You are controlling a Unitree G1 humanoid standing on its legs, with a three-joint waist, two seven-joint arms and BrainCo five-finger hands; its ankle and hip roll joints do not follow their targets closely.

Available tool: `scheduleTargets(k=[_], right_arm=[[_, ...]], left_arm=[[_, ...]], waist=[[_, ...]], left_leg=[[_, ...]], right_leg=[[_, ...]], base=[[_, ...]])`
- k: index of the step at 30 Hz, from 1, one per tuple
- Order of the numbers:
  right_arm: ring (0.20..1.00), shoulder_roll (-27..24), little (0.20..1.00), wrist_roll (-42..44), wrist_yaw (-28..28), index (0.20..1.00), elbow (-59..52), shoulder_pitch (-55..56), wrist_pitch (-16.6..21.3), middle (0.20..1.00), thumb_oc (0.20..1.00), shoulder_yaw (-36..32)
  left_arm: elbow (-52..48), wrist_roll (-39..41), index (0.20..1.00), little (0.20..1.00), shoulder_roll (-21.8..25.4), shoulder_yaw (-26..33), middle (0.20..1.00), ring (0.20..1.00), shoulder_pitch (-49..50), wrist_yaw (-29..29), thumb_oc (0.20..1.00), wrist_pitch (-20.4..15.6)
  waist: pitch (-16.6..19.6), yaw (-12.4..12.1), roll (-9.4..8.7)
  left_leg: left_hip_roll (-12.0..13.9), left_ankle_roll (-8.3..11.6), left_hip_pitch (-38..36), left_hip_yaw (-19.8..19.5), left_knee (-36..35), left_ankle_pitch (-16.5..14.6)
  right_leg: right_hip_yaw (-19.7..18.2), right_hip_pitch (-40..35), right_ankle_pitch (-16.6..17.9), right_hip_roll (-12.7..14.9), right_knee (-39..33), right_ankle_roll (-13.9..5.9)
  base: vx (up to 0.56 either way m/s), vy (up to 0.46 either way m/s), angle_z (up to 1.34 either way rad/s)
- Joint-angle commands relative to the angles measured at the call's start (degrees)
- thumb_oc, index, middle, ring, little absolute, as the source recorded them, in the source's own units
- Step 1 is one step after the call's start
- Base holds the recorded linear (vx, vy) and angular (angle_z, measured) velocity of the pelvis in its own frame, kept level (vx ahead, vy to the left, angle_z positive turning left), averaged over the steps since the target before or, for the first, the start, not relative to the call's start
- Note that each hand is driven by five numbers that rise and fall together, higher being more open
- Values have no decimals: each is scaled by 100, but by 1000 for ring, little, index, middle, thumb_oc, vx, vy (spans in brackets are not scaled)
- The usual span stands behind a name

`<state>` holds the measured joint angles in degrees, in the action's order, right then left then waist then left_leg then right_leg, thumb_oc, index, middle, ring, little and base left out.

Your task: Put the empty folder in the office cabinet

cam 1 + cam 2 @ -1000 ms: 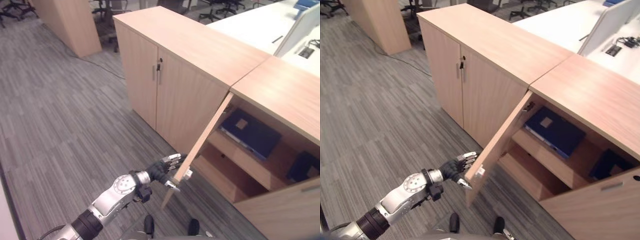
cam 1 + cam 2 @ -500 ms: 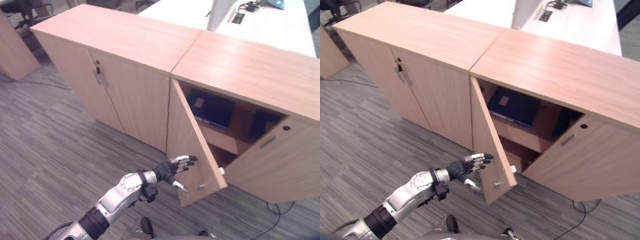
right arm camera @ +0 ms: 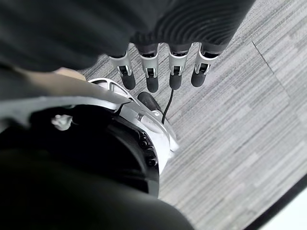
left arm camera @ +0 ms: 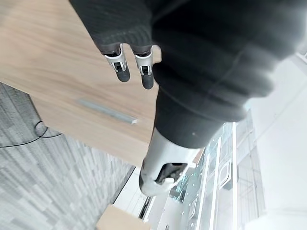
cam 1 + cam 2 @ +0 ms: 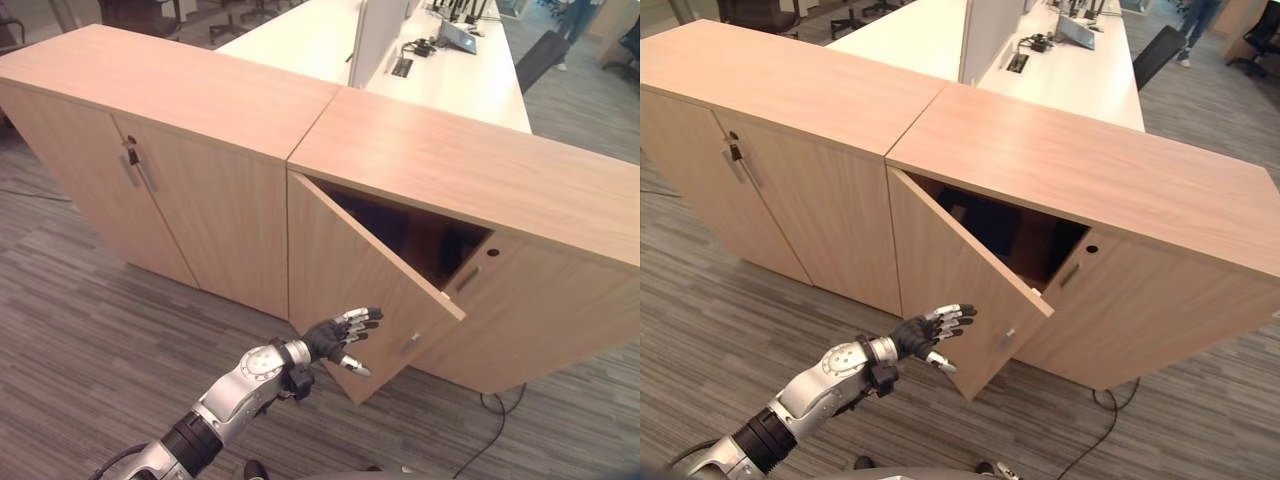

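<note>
— What do we have before us, biggest first?

— The grey striped carpet [image 5: 90, 330], then two wooden cabinets side by side: the closed one [image 5: 150, 150] at ten o'clock, its two doors shut with handles at the seam, and the office cabinet [image 5: 470, 190] at two o'clock. Behind them, at twelve, a white desk [image 5: 470, 70] carries cables and a device.

— And what does the office cabinet hold?

— We cannot tell. Its left door [image 5: 350, 280] stands partly open and its right door [image 5: 540, 310] is shut, and the gap between them is dark. We cannot make out the folder there.

— The hands?

— Our left hand [image 5: 335, 337] is at six o'clock, fingers spread straight and holding nothing, at the outer face of the left door. Our right hand [image 3: 163, 72] hangs over carpet, fingers straight and empty.
</note>
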<state>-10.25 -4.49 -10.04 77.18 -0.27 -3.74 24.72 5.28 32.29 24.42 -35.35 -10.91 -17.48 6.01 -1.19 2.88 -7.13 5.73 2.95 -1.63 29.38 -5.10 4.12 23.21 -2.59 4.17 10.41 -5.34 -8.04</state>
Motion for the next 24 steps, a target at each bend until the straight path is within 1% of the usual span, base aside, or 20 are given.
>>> scheduleTargets(k=[1, 2, 4, 5, 6, 7, 8, 9, 10, 11, 12, 13, 14, 15, 17, 18, 20, 21, 24], right_arm=[[1000, -9, 1000, 66, -16, 1000, -11, 154, 117, 1000, 1000, 276], [1000, -131, 1000, 69, 13, 1000, 0, 204, 152, 1000, 1000, 221], [1000, -177, 1000, 102, 58, 1000, 58, 163, 90, 1000, 1000, 122], [1000, -177, 1000, 102, 57, 1000, 58, 161, 90, 1000, 1000, 121], [1000, -227, 1000, 110, 76, 1000, 87, 160, 70, 1000, 1000, 60], [1000, -287, 1000, 108, 90, 1000, 73, 145, 75, 1000, 1000, 18], [1000, -291, 1000, 108, 89, 1000, 72, 143, 74, 1000, 1000, 19], [1000, -354, 1000, 124, 87, 1000, 18, 104, 70, 1000, 1000, 3], [1000, -476, 1000, 171, 119, 1000, -90, 9, 68, 1000, 1000, -27], [1000, -515, 1000, 196, 137, 1000, -157, -31, 56, 1000, 1000, -31], [1000, -534, 1000, 199, 125, 1000, -217, -32, 62, 1000, 1000, -30], [1000, -527, 1000, 192, 123, 1000, -218, -26, 71, 1000, 1000, -40], [1000, -528, 1000, 192, 123, 1000, -218, -26, 71, 1000, 1000, -38], [1000, -519, 1000, 229, 97, 1000, -223, 9, 62, 1000, 1000, -52], [1000, -496, 1000, 250, 77, 1000, -227, 49, 63, 1000, 1000, -62], [1000, -466, 1000, 263, 79, 1000, -252, 116, 56, 1000, 1000, -86], [1000, -466, 1000, 269, 85, 1000, -256, 151, 55, 1000, 1000, -104], [1000, -448, 1000, 275, 74, 1000, -256, 216, 59, 1000, 1000, -126], [1000, -396, 1000, 346, 49, 1000, -266, 278, 58, 1000, 1000, -166]], left_arm=[[226, -142, 1000, 1000, -345, 288, 1000, 1000, -470, 184, 1000, -415], [378, -274, 1000, 1000, -373, 366, 1000, 1000, -578, 206, 1000, -435], [595, -344, 1000, 1000, -385, 543, 1000, 1000, -803, 399, 1000, -470], [597, -344, 1000, 1000, -386, 543, 1000, 1000, -805, 399, 1000, -470], [734, -356, 1000, 1000, -407, 732, 1000, 1000, -923, 528, 1000, -517], [888, -380, 1000, 1000, -410, 914, 1000, 1000, -965, 642, 1000, -549], [893, -381, 1000, 1000, -414, 917, 1000, 1000, -969, 642, 1000, -552], [965, -416, 1000, 1000, -386, 1060, 1000, 1000, -984, 744, 1000, -611], [1091, -473, 1000, 1000, -300, 1255, 1000, 1000, -1006, 917, 1000, -699], [1124, -496, 1000, 1000, -266, 1372, 1000, 1000, -1054, 1021, 1000, -733], [1130, -510, 1000, 1000, -274, 1441, 1000, 1000, -1067, 1035, 1000, -748], [1098, -497, 1000, 1000, -267, 1510, 1000, 1000, -1075, 1036, 1000, -761], [1096, -497, 1000, 1000, -267, 1512, 1000, 1000, -1072, 1036, 1000, -760], [1154, -504, 1000, 1000, -204, 1579, 1000, 1000, -1120, 1032, 1000, -753], [1202, -542, 1000, 1000, -166, 1582, 1000, 1000, -1179, 1026, 1000, -732], [1339, -652, 1000, 1000, -102, 1630, 1000, 1000, -1284, 1095, 1000, -736], [1408, -686, 1000, 1000, -84, 1653, 1000, 1000, -1347, 1134, 1000, -761], [1500, -743, 1000, 1000, -42, 1699, 1000, 1000, -1457, 1194, 1000, -771], [1559, -705, 1000, 1000, -41, 1799, 1000, 1000, -1505, 1277, 1000, -818]], waist=[[54, 58, 281], [64, 114, 289], [78, 173, 289], [76, 172, 290], [78, 221, 288], [84, 254, 322], [81, 251, 326], [73, 224, 364], [32, 59, 337], [-12, -40, 311], [-17, -61, 330], [18, -42, 352], [15, -40, 352], [88, -20, 384], [148, 2, 396], [207, 29, 433], [226, 48, 463], [270, 76, 505], [307, 99, 525]], left_leg=[[339, 77, -72, -883, 33, -403], [401, 112, -122, -827, 52, -382], [493, 151, -160, -749, 189, -372], [494, 151, -160, -749, 191, -374], [584, 158, -115, -712, 497, -452], [610, 143, -97, -746, 745, -567], [616, 144, -93, -743, 761, -579], [575, 123, -44, -947, 937, -602], [264, 6, 299, -1655, 1058, -563], [50, -25, 554, -2130, 1138, -617], [-68, -50, 599, -2383, 1054, -658], [-111, -78, 573, -2453, 951, -648], [-113, -79, 562, -2452, 939, -643], [-189, -93, 462, -2460, 780, -598], [-211, -98, 404, -2421, 683, -566], [-251, -108, 267, -2405, 454, -517], [-289, -112, 173, -2418, 293, -474], [-336, -118, 56, -2417, 103, -415], [-366, -133, -7, -2391, 26, -422]], right_leg=[[-174, -87, -682, -520, 63, 133], [-223, -103, -712, -576, 68, 174], [-291, -133, -760, -653, 94, 240], [-291, -134, -760, -654, 94, 241], [-368, -151, -819, -702, 147, 313], [-514, -150, -885, -741, 224, 369], [-520, -148, -888, -743, 229, 370], [-668, -126, -920, -769, 275, 397], [-802, -20, -833, -749, 294, 449], [-888, 1, -810, -752, 309, 449], [-917, 8, -806, -779, 307, 431], [-920, 28, -790, -801, 297, 422], [-920, 22, -790, -800, 296, 421], [-961, 12, -760, -818, 247, 406], [-964, 2, -745, -828, 210, 394], [-970, -21, -725, -826, 177, 383], [-959, -38, -726, -826, 162, 374], [-929, -78, -721, -814, 142, 354], [-920, -109, -701, -793, 115, 332]], base=[[32, -106, -36], [47, -137, -31], [34, -108, -19], [26, -112, -21], [44, -92, -31], [44, -92, -27], [44, -18, -57], [-65, -2, -59], [-75, -16, -81], [-86, -25, -66], [5, -8, -72], [16, 7, -59], [27, 59, -54], [18, 52, -45], [36, 68, -50], [43, 96, -38], [23, 82, -11], [19, 81, -2], [8, 60, 4]])
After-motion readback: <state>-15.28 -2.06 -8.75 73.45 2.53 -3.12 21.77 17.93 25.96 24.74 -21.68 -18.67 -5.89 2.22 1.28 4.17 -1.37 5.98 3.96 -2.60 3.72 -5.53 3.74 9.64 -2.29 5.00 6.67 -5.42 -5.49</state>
